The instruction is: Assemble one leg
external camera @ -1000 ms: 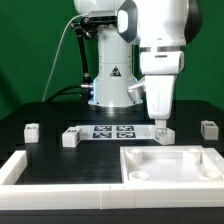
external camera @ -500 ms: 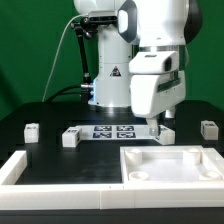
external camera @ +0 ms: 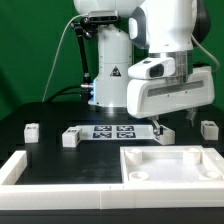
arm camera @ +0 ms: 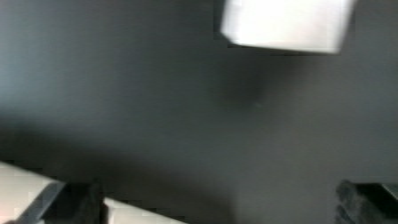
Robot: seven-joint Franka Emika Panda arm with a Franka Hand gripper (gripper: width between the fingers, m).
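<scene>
Several small white legs lie on the black table: one at the exterior view's left (external camera: 31,131), one beside the marker board (external camera: 70,138), one at the right (external camera: 208,128), and one (external camera: 164,134) just under my hand. My gripper (external camera: 173,122) points straight down above that leg, jaws wide apart with nothing between them. In the wrist view a blurred white block, the leg (arm camera: 285,22), lies on the dark table well away from the two dark fingers (arm camera: 68,202). The large white tabletop (external camera: 200,170) lies at the front right.
The marker board (external camera: 112,131) lies mid-table in front of the robot base. A white L-shaped rail (external camera: 20,168) runs along the front left. A pale surface (arm camera: 22,185) shows at the wrist view's edge.
The hand stood upright over the leg by the marker board; it has now turned about its upright axis and shifted slightly toward the exterior view's right. The legs have not moved.
</scene>
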